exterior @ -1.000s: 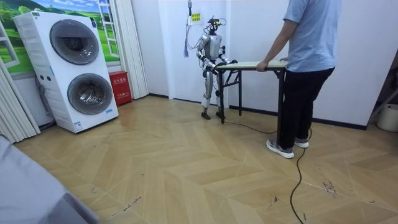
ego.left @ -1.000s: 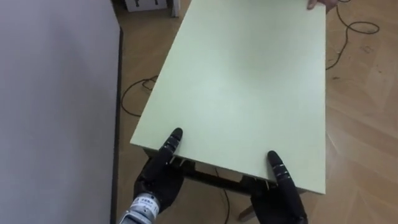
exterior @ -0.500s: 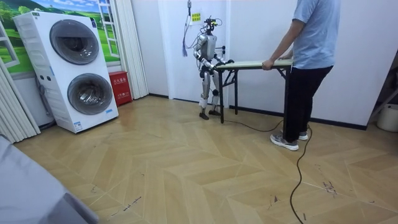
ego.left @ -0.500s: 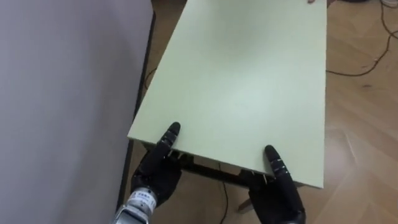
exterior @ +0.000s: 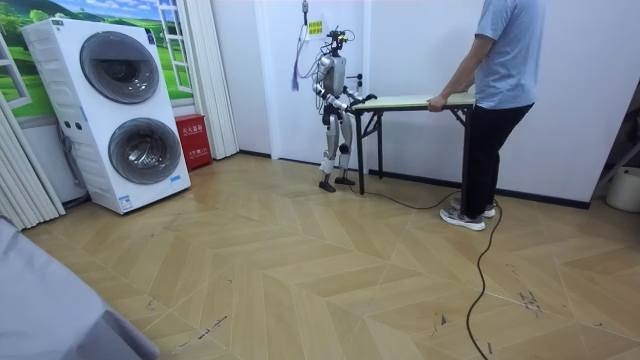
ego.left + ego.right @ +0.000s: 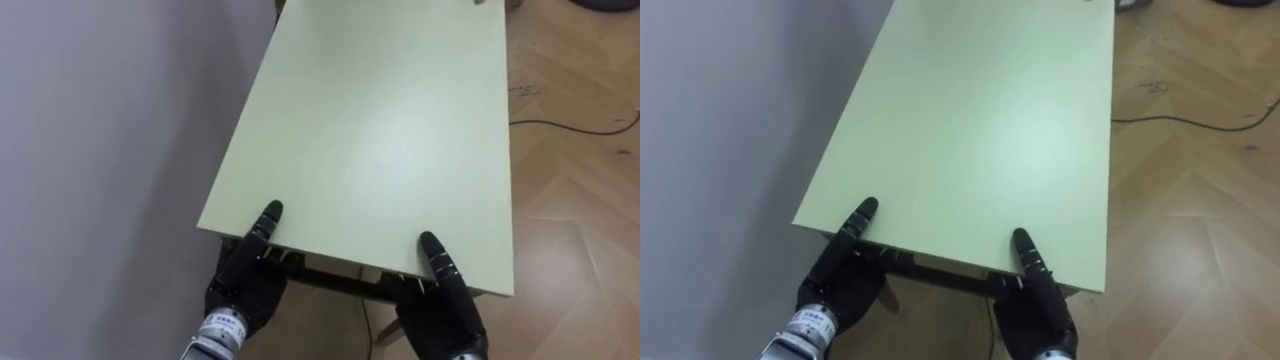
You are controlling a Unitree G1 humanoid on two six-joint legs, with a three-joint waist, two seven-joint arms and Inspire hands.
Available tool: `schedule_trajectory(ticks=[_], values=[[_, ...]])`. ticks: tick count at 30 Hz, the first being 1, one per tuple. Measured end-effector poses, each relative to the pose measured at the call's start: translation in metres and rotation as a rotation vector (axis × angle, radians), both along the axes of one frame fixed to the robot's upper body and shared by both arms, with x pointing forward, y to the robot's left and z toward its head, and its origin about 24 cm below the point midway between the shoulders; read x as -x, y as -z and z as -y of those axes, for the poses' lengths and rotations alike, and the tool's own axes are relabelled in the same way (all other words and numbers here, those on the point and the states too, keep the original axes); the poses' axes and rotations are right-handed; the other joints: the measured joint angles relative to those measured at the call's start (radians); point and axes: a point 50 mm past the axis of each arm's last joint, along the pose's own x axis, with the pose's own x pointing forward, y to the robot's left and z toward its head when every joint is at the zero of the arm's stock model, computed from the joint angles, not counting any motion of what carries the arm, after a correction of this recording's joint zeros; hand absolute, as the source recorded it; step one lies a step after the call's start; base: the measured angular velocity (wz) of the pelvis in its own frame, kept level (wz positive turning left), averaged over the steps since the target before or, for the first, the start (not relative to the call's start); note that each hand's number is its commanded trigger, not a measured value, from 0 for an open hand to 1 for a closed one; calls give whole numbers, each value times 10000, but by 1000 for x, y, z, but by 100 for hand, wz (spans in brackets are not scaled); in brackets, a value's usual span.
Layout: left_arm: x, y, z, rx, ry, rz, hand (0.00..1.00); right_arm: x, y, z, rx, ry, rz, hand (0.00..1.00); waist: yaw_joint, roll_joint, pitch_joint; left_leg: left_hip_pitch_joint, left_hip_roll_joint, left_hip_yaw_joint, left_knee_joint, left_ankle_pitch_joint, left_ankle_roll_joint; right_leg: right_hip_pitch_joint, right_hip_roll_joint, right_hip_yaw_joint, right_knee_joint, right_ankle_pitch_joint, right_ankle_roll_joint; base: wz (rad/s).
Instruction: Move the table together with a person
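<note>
Item: one table [image 6: 380, 140], pale green rectangular top on a black frame [image 6: 340, 280]. Long axis: runs straight away from me, the near short end at my hands, the far short end at the person; the top lies level. In the room view the same axis runs across the picture along the white wall, with me at the end on the room view's left and the person at the end on the room view's right. Its left long side lies close beside the grey wall [image 6: 100, 150]; its right long side faces open wood floor [image 6: 580, 220]. My hands, two: left hand [image 6: 245, 285] at the near left corner, right hand [image 6: 440, 315] toward the near right corner, well apart from each other. Each lays its thumb flat on the top surface while the palm sits below the edge; the rest of each hand goes under the top, and both are clamped on the edge. One person [image 5: 500, 90], standing at the far end, one hand [image 5: 436, 103] on that end of the table. Elsewhere in the room: two white front-loading machines [image 5: 110, 110] stacked one on the other, and one red box [image 5: 192, 142] beside them on the floor
</note>
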Motion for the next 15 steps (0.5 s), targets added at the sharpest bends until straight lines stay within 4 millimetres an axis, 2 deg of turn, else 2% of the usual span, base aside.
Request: schedule_trajectory(ticks=[3,5,9,15], values=[[1,1,0,83,-128,-93,100,-2,-2,3,231,-121,77,100,69,-10,-1,-21,-67,33,-105,49,87,-104,74,391,-24,33,50,-2],[3,3,-1,108,-250,-218,100,-2,-3,3,357,-261,100,100,118,-42,0,91,-148,49,-191,105,159,-96,82,825,-30,42,67,3],[6,4,-4,35,-299,-296,100,-2,-1,2,384,-379,-165,100,332,-317,-18,187,-157,114,-267,122,188,-51,79,961,-78,71,108,-6],[5,3,-6,-19,-483,-184,100,-10,-3,2,340,-517,-232,100,502,-351,-24,226,-173,217,-360,128,222,-46,82,1068,-241,155,168,-4]])
